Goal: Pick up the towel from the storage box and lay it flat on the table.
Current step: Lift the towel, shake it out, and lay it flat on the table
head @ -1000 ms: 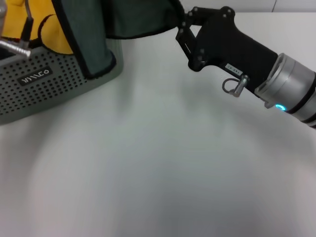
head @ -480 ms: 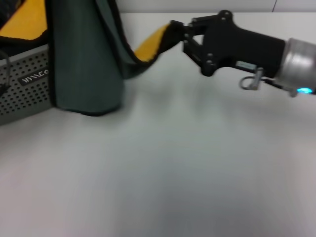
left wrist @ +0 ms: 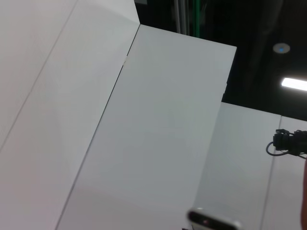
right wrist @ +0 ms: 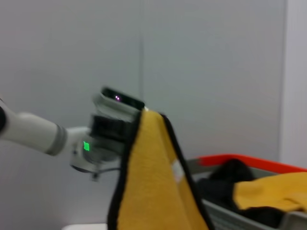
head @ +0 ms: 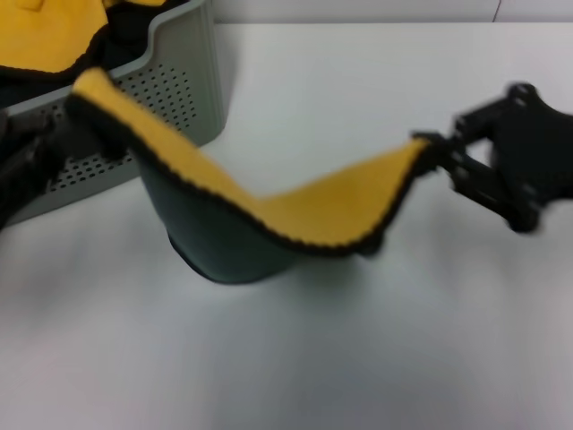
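The towel hangs stretched between my two grippers above the table, yellow face up, black border showing. Its dark green underside sags down to the tabletop in front of the storage box. My left gripper, dark and blurred, is shut on the towel's left corner next to the box's front wall. My right gripper is shut on the right corner. The right wrist view shows the yellow towel running up to the left gripper. The left wrist view shows none of the task's things.
Other yellow and black cloths lie inside the storage box at the back left; they also show in the right wrist view. White tabletop stretches in front of and to the right of the towel.
The towel has come out of the box and off its wall. Both grippers have moved nearer and apart, the right one to the right. The towel now spans between them, yellow face up.
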Robot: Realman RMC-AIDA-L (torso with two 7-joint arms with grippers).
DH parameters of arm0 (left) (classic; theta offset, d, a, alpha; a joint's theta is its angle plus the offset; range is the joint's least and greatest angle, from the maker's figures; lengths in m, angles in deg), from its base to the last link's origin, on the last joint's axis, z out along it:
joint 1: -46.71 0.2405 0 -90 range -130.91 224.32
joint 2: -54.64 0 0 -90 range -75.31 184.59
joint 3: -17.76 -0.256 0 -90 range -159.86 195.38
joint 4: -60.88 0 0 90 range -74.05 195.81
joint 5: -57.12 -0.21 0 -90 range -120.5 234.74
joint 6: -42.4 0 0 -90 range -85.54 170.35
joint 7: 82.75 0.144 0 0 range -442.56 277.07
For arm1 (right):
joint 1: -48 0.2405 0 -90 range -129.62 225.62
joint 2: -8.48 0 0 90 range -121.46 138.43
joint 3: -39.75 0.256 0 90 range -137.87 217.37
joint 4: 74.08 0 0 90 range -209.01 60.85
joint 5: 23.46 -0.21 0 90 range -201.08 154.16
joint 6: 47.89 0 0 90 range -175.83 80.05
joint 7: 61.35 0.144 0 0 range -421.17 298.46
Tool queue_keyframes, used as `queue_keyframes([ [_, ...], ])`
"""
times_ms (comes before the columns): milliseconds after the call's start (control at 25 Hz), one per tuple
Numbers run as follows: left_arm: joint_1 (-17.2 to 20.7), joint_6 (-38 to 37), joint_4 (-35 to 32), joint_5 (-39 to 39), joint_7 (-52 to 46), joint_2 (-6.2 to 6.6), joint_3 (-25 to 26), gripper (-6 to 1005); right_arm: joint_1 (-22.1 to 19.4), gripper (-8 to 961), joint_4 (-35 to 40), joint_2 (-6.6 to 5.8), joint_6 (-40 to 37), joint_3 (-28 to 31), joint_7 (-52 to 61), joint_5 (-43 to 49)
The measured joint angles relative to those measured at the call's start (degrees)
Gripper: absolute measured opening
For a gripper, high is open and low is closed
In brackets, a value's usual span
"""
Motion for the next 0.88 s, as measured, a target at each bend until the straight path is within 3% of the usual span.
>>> queue_keyframes([
  [280, 11.08, -1.32, -7.97, -2.81, 0.45, -1.83, -0.17, 13, -4.31, 24, -0.48, 1.19, -22.16, 10.35, 1.63, -0.04],
  [480, 14.70, -1.28, -9.71, -5.25, -1.44, -4.47, 0.04, 14, -4.26, 27, -8.09, 1.32, -23.34, 10.97, 1.43, -0.03],
  [600, 11.93, -0.89, -4.90, -9.96, 2.30, -5.63, 2.28, 14, -3.01, 29, -13.90, 1.33, -18.90, 11.72, 1.03, 1.35],
  [720, 2.69, 2.33, 8.17, -19.15, 6.13, -5.62, 7.63, 14, -0.58, 31, -18.84, 1.56, -12.05, 11.83, 0.92, 4.92],
  [880, -7.92, 14.00, 22.82, -27.16, 10.78, -4.79, 10.66, 14, 4.31, 34, -27.29, 1.85, -3.07, 11.65, -0.23, 9.01],
])
